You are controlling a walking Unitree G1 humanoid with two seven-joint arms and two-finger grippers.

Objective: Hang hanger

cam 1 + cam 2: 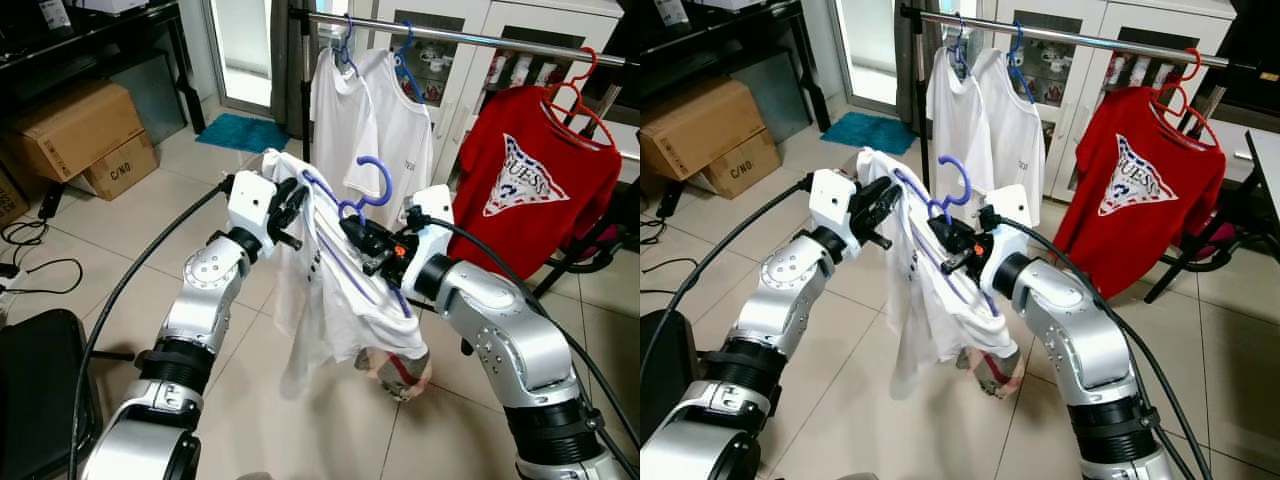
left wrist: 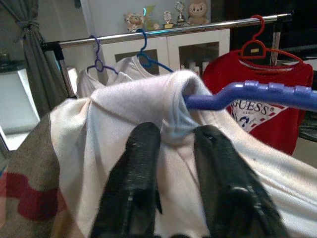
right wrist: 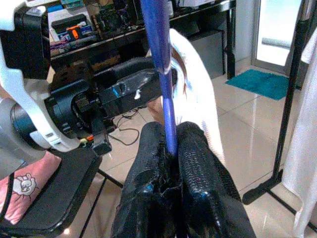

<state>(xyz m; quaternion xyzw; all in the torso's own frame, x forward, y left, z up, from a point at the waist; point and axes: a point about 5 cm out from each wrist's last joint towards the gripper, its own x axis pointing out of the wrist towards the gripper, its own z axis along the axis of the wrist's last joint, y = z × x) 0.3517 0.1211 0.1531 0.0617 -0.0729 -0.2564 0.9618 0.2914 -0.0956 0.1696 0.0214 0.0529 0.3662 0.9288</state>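
Below the clothes rail (image 1: 470,38), the right gripper (image 1: 362,240) clamps its fingers on the blue hanger (image 1: 365,200), keeping its hook upright, while the left gripper (image 1: 290,210) pinches the white shirt (image 1: 320,300) at the shoulder to keep it spread.

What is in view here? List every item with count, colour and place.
hanger: one, blue, held between the grippers, white shirt draped on it
clothes rail: one, silver, behind the robot's arms
hung shirts: two, white, on blue hangers on the rail
red shirt: one, on a red hanger at the rail's right end
cardboard boxes: two, brown, floor at far left
mat: one, teal, by the doorway
left gripper: black, clamping the shirt's shoulder
right gripper: black, shut on the hanger bar
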